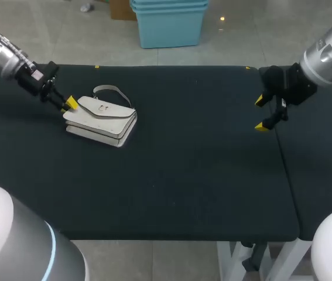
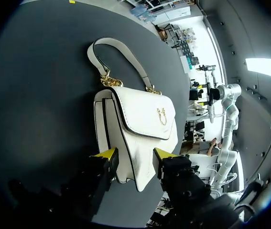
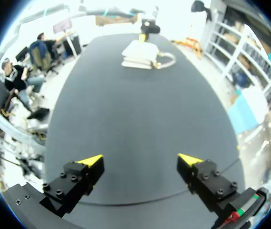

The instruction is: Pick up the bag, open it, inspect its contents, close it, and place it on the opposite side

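A white handbag (image 1: 101,120) with a flap, a gold clasp and a short strap lies flat at the table's left. My left gripper (image 1: 69,104) is at its left end. In the left wrist view the bag (image 2: 140,119) has its end between the yellow tips of that gripper (image 2: 135,153), and both fingers press against its sides. My right gripper (image 1: 262,113) hangs open above the table's right edge, far from the bag. The right wrist view has the bag (image 3: 139,55) far ahead of this gripper (image 3: 140,160), with nothing between its fingers.
The black table (image 1: 183,175) is bare between the bag and my right arm. A second dark tabletop (image 1: 318,170) joins it on the right.
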Available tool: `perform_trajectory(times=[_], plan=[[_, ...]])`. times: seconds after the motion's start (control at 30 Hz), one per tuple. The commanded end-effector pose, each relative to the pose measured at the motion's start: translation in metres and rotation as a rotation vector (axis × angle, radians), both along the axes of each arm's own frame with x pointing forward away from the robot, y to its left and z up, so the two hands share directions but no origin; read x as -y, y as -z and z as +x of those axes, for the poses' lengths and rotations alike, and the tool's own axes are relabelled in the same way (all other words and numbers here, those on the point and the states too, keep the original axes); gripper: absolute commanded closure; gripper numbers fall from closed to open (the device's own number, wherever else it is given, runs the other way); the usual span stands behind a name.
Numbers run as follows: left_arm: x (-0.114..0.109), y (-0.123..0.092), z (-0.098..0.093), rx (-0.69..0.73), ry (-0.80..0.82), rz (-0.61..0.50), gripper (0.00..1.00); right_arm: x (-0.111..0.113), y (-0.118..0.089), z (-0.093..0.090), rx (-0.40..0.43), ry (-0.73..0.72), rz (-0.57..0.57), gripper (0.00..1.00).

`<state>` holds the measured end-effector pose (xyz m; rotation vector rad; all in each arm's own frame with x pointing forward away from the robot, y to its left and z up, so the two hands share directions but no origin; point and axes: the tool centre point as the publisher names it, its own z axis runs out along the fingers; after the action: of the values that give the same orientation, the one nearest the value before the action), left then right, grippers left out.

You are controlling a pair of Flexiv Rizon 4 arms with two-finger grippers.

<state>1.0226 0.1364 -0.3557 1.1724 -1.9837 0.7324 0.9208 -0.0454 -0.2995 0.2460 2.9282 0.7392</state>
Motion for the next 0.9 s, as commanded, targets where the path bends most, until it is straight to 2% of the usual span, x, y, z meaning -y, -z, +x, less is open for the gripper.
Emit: perform_trajectory(times=[0.03,0.1,0.13,0.17,0.3,0.9], plan=[[-0.0002,0.0033,0.0047,-0.387,0.583,0.221,0.57,-0.0001,0.0,0.0,0.0,0.0,0.0,0.0],[0.0,0.0037,0.0017,-0.393,0.569,0.232,0.71,-0.0001,0.0,0.0,0.0,0.0,0.0,0.0],[0.0001,0.0036,0.0004,-0.398,0.561,0.234,0.93,-0.0001,0.0,0.0,0.0,0.0,0.0,0.0],[0.0,0.0035,-0.0007,-0.405,0.548,0.233,1.0,-0.0001,0.0,0.0,0.0,0.0,0.0,0.0],[-0.0038,0.0011,-0.003,-0.405,0.501,0.265,1.0,-0.0001,0.0,0.0,0.0,0.0,0.0,0.0],[-0.0038,0.0011,-0.003,-0.405,0.501,0.265,1.0,-0.0001,0.0,0.0,0.0,0.0,0.0,0.0]])
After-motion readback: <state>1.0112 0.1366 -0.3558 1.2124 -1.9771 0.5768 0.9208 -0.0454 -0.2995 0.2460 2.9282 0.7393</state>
